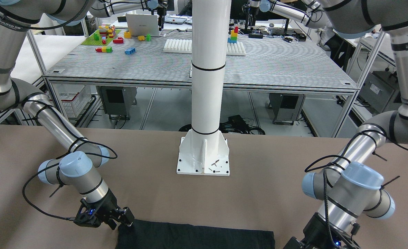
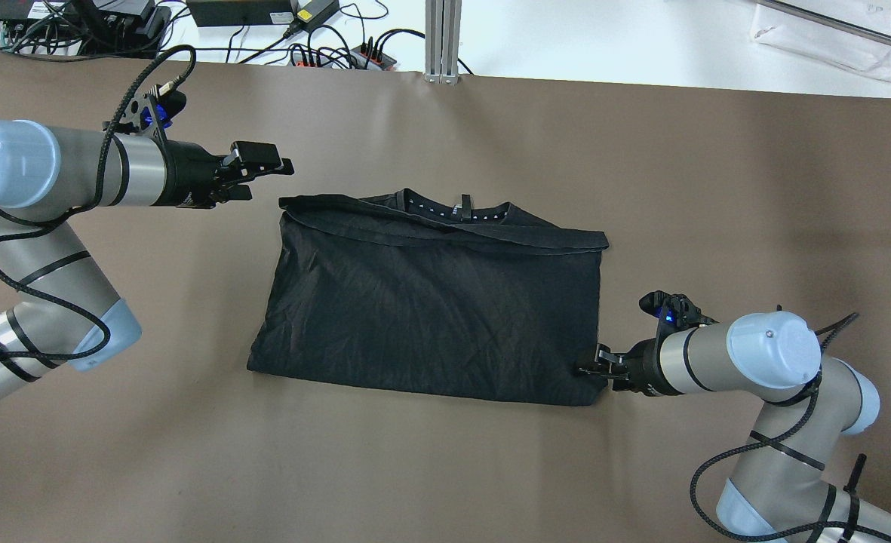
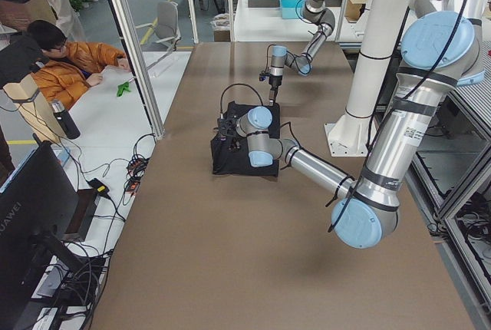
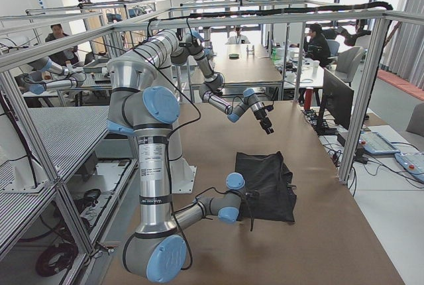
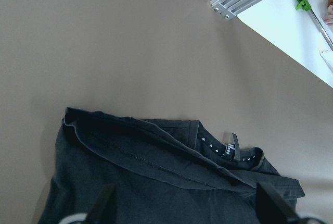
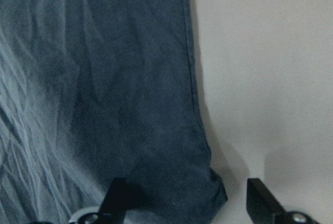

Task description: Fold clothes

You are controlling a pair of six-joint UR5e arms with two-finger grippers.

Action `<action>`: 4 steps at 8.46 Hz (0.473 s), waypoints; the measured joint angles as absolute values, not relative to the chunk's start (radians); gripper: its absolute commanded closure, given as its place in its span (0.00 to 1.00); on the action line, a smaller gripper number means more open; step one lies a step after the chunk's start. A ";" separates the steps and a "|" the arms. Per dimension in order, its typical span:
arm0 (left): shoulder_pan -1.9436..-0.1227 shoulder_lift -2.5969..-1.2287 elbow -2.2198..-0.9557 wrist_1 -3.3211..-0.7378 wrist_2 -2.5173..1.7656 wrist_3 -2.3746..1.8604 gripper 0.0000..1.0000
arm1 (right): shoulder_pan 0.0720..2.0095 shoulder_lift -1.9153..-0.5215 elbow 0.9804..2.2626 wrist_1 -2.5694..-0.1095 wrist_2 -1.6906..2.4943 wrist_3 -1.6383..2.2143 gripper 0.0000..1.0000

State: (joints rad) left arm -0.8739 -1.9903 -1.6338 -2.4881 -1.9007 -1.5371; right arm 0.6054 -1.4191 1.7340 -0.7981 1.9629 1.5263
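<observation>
Black garment (image 2: 430, 302) lying flat, neck tag (image 2: 465, 205) unreadable, table (image 2: 717, 151) showing wide around, left gripper (image 2: 268, 177) hovering spread, right gripper (image 2: 588, 369) spread, straddling near-right corner.

The left arm (image 2: 53, 173) and right arm (image 2: 747, 362) are presenting silver tubular links, grey joint housings and pale blue end caps. Black cables (image 1: 325, 197) are running along both, cinched with black ties. The left claw (image 2: 271, 181) and right claw (image 2: 587, 368) are showing matte black, with blue lights (image 2: 668, 317) glowing at the wrists. The white pillar (image 1: 208, 69) is bearing black bands above a screwed base plate (image 1: 204, 162).
</observation>
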 measured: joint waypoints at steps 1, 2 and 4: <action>-0.873 -1.991 -1.634 -2.488 -1.895 -1.537 0.06 | 0.604 -1.420 1.734 -0.798 1.964 1.526 1.00; -0.873 -1.990 -1.634 -2.488 -1.889 -1.537 0.06 | 0.603 -1.420 1.734 -0.798 1.964 1.526 1.00; -0.873 -1.988 -1.634 -2.488 -1.879 -1.538 0.06 | 0.603 -1.419 1.735 -0.798 1.967 1.526 1.00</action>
